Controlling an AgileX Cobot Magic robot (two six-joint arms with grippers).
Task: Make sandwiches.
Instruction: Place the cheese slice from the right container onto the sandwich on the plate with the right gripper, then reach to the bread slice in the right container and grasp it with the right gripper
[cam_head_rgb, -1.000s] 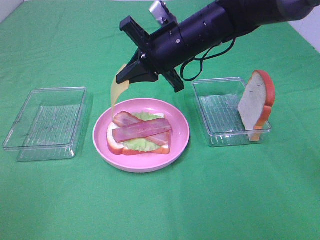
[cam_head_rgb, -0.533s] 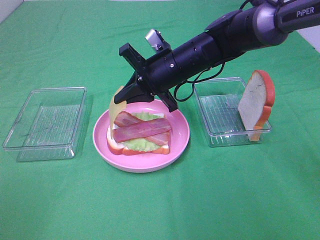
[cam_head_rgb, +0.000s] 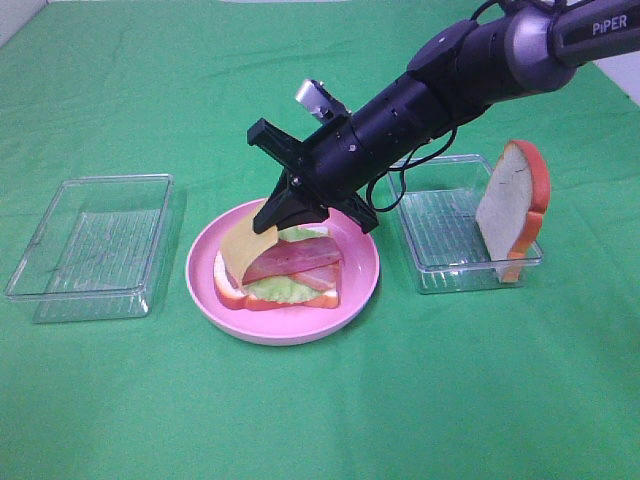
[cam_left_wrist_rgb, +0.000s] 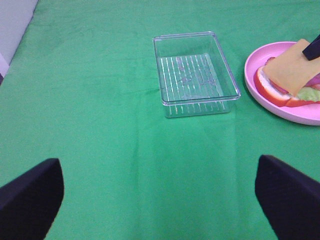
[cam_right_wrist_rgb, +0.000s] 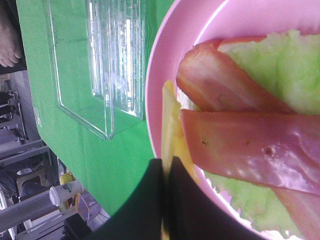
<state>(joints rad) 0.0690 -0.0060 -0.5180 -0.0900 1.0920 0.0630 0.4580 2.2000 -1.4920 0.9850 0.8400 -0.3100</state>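
On the pink plate (cam_head_rgb: 357, 285) lies a bread slice (cam_head_rgb: 228, 291) with an orange-red crust, topped by lettuce (cam_head_rgb: 274, 290) and bacon strips (cam_head_rgb: 300, 264). My right gripper (cam_head_rgb: 276, 216) is shut on a thin yellow cheese slice (cam_head_rgb: 249, 250), which droops onto the left end of the bacon. In the right wrist view the cheese (cam_right_wrist_rgb: 172, 127) shows edge-on between the black fingers (cam_right_wrist_rgb: 145, 210), beside the bacon (cam_right_wrist_rgb: 250, 145) and lettuce (cam_right_wrist_rgb: 280, 70). A second bread slice (cam_head_rgb: 514, 205) leans upright in the right tray (cam_head_rgb: 440, 225). My left gripper (cam_left_wrist_rgb: 160, 200) hangs open over bare cloth.
An empty clear ribbed tray (cam_head_rgb: 95, 245) sits left of the plate, also seen in the left wrist view as the tray (cam_left_wrist_rgb: 195, 72) beside the plate (cam_left_wrist_rgb: 300, 114). Green cloth covers the whole table.
My right gripper has come down and slightly right with the cheese. The slice hung above the plate's left edge before and now rests on the stack.
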